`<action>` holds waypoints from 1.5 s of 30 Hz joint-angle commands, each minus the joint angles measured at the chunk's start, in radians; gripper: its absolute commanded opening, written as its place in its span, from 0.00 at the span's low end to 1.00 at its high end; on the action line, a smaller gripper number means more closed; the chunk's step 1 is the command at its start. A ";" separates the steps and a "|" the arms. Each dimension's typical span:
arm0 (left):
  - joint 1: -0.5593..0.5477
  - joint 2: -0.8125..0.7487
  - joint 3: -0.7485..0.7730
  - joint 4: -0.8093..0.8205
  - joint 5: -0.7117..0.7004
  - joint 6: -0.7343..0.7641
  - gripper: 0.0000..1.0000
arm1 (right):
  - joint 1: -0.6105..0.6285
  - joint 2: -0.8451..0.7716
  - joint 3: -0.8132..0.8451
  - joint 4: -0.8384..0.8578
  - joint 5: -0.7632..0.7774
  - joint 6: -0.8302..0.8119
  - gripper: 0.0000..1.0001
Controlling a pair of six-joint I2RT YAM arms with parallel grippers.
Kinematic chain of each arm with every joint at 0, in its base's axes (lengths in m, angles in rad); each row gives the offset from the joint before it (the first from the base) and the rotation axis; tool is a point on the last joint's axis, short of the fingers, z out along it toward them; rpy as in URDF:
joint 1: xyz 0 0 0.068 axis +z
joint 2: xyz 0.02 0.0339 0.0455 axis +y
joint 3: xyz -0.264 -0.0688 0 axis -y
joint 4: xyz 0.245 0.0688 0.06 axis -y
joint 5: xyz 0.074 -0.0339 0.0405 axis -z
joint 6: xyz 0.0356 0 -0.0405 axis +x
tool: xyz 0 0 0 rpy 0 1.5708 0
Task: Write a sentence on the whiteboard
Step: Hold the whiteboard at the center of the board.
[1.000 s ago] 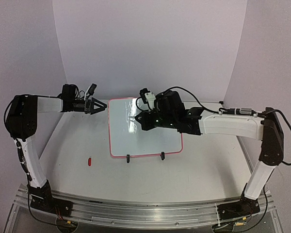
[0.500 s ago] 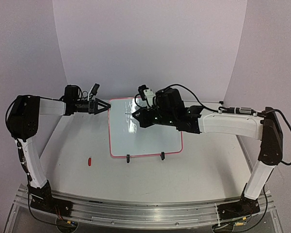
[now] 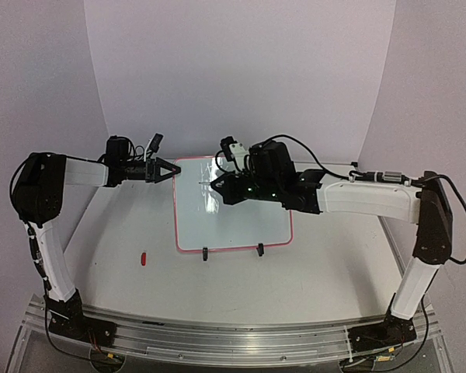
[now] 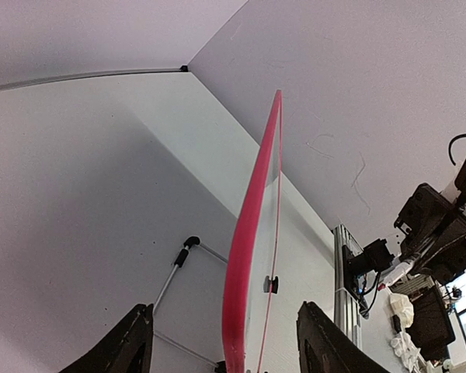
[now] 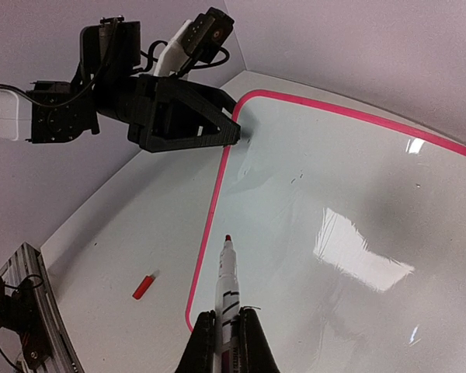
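Note:
The whiteboard (image 3: 241,221), glossy white in a red-pink frame, lies mid-table; no sentence is in view on its face. My left gripper (image 3: 169,169) is at its far left corner. In the left wrist view the board's red edge (image 4: 250,225) runs between the open fingers (image 4: 132,346), with a gap on each side. My right gripper (image 3: 224,187) hovers over the board's far left part, shut on a white marker (image 5: 227,280) whose red tip (image 5: 227,238) points at the board near its left edge. The left gripper (image 5: 194,116) also shows in the right wrist view.
A red marker cap (image 3: 143,258) lies on the table left of the board, also seen as the cap (image 5: 143,287) from the right wrist. Two black clip feet (image 3: 206,253) sit on the board's near edge. Purple walls stand close behind and at both sides.
My left gripper has moved right to the board's far left corner and its jaws have narrowed around the edge. The right gripper with the marker has shifted slightly farther back.

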 commanded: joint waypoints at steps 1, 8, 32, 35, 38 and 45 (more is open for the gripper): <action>-0.008 0.001 0.019 0.041 0.026 -0.017 0.59 | -0.004 0.015 0.015 0.036 -0.010 0.006 0.00; -0.023 -0.004 0.030 -0.004 0.014 0.015 0.47 | -0.004 0.018 0.011 0.041 -0.002 0.012 0.00; -0.036 0.026 0.055 -0.049 0.068 0.036 0.00 | -0.006 0.103 0.108 0.045 0.015 -0.026 0.00; -0.036 0.024 0.048 -0.051 0.079 0.052 0.00 | -0.006 0.129 0.149 0.045 0.014 -0.039 0.00; -0.036 0.022 0.043 -0.057 0.083 0.074 0.00 | -0.005 0.152 0.190 0.045 0.013 -0.051 0.00; -0.036 0.017 0.031 -0.078 0.079 0.151 0.00 | -0.006 0.215 0.280 0.033 0.055 -0.077 0.00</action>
